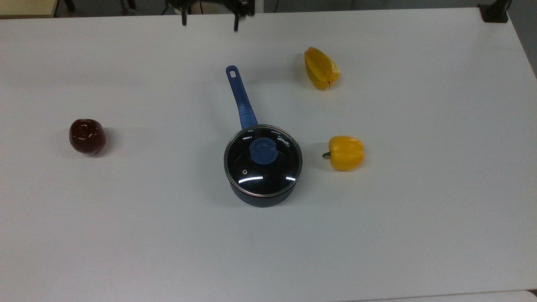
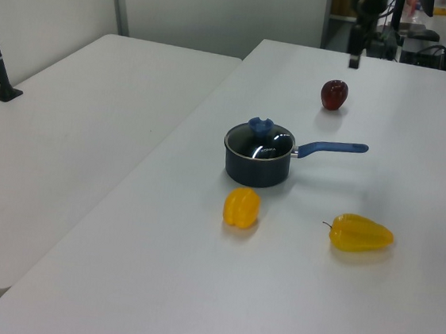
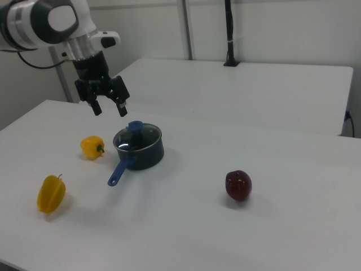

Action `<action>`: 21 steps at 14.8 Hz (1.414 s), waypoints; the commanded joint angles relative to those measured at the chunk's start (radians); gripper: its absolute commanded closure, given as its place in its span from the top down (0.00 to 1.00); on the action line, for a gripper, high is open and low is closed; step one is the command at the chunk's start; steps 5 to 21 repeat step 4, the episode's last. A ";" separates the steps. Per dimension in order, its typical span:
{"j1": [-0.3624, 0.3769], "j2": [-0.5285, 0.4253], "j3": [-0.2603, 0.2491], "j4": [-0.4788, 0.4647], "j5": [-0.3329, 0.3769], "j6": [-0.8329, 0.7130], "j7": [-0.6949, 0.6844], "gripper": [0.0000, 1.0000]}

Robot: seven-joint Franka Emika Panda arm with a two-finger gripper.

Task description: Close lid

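covering the dark round saucepan (image 1: 262,197): a metal-rimmed glass lid (image 1: 263,160).

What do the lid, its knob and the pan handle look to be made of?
Lid: clear glass, glossy, with light streaks reflected on it and the dark pan showing through; its thin bright rim looks like metal. Knob: matte blue, probably plastic or silicone. Handle: the same matte blue, with a hanging hole at its end, likely plastic or a soft coating.
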 commanded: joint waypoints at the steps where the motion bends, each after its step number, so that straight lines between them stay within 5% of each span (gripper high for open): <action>1: -0.101 -0.105 0.042 -0.085 0.087 -0.065 -0.051 1.00; 21: -0.109 -0.116 0.027 -0.082 0.090 -0.073 -0.072 1.00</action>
